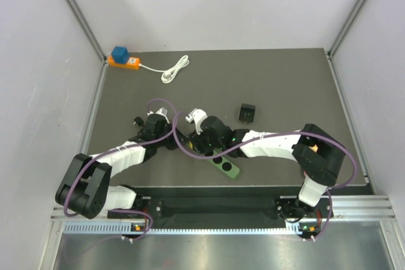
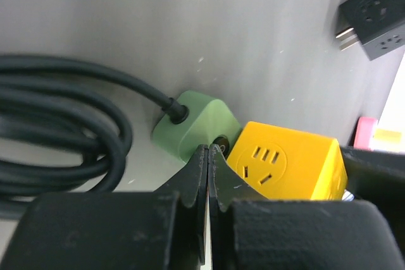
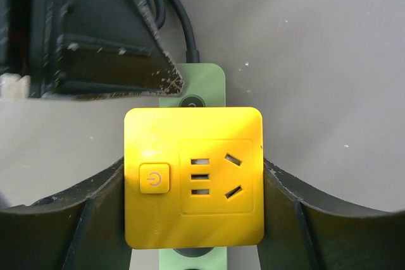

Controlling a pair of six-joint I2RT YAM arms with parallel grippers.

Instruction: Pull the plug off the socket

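I hold the yellow plug [image 3: 193,177] in my right gripper [image 3: 193,226], ready to pull.
The plug is stuck in the green power strip [image 3: 201,80], which lies on the table [image 1: 285,80] close to my arms. My right fingers hug it, one tight on each side. My left gripper [image 2: 209,156] is pressed together, tips down on the strip's end by the black cable [image 2: 63,124]. Next, I think, I pull straight up while the left holds the strip down.

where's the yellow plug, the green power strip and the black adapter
yellow plug [image 3: 193,178]: right wrist view, middle of its top face
green power strip [image 2: 201,118]: left wrist view, the end where the cord enters
black adapter [image 1: 247,113]: top external view, middle of its body
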